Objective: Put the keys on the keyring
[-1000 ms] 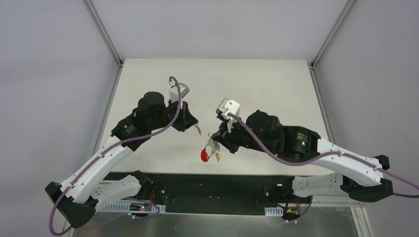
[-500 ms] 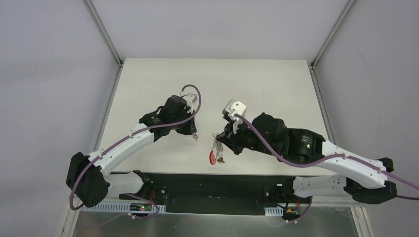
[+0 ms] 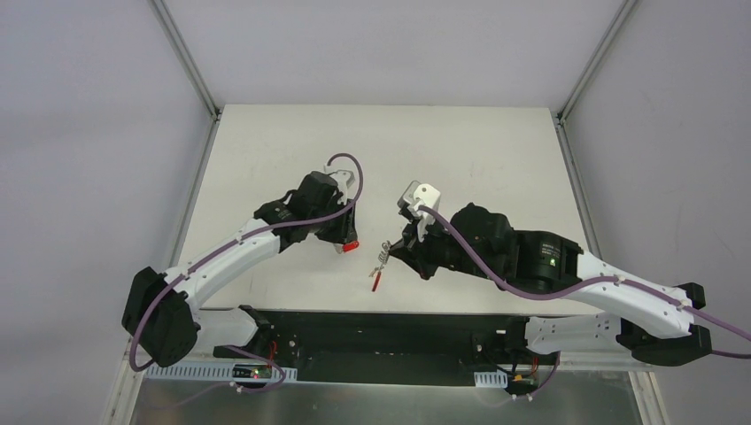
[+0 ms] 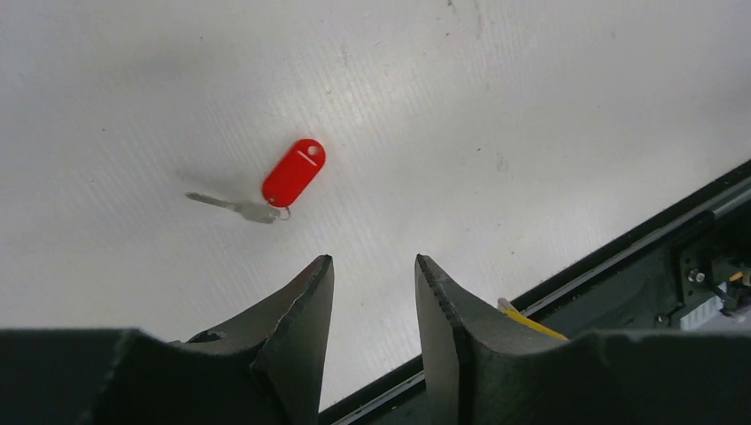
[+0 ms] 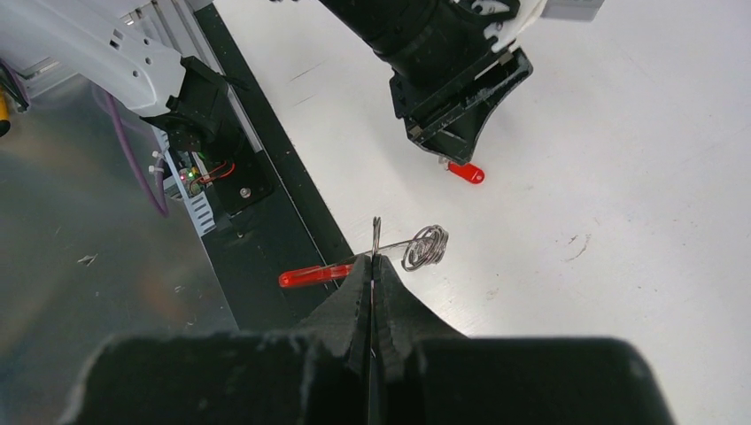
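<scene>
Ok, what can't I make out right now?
- Left wrist view: a finger of the left gripper cuts off a yellow piece.
- Top view: the left gripper hides most of the red-tagged key.
- Right wrist view: the right gripper, shut on the key bunch, hides whether it pinches ring or key.
- Top view: key bunch too small to count keys.

Red-tagged key (image 4: 288,181) lies flat; keyring (image 5: 425,247) seemingly held aloft.

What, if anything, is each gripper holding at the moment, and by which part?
The right gripper pinches the keyring by a thin metal piece beside its coil. The left gripper holds nothing.
</scene>
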Motion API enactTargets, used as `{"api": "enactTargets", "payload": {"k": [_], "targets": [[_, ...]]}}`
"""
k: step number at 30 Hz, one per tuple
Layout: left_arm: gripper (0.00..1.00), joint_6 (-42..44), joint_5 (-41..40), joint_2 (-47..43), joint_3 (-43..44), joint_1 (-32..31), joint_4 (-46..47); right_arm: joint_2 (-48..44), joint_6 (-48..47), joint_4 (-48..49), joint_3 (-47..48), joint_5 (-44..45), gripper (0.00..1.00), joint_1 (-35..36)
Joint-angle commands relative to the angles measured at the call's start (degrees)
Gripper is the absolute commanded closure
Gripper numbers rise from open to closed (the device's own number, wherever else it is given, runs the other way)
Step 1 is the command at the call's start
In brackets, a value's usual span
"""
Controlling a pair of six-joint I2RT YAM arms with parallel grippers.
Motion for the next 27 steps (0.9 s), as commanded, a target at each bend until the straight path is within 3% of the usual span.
{"api": "enactTargets", "payload": {"k": [1, 4, 12, 19, 27], "targets": [[0.61, 2.1, 2.6, -8.1, 4.8, -0.2, -0.2, -1.1, 0.9, -0.3, 3.1, -1.7, 1.00, -0.4], [0.58, 4.2, 7.1, -13.5, 7.0, -0.2, -0.3, -0.6, 0.9, -2.3, 4.7, -3.5, 1.00, -0.8], [0.54, 8.2, 28.8, -23.5, 14.0, -0.2, 0.5, 3.8, 1.9, -9.8, 12.8, -13.4, 1.00, -3.3], [0.53, 6.9, 41.8, -25.5, 17.5, -0.2, 1.8, 7.9, 2.2, -13.8, 19.9, -24.2, 1.00, -5.0], [0.53, 3.5, 51.6, -26.1, 17.8, -0.2, 6.7, 12.2, 2.9, -15.5, 26.7, -30.4, 1.00, -6.3]]}}
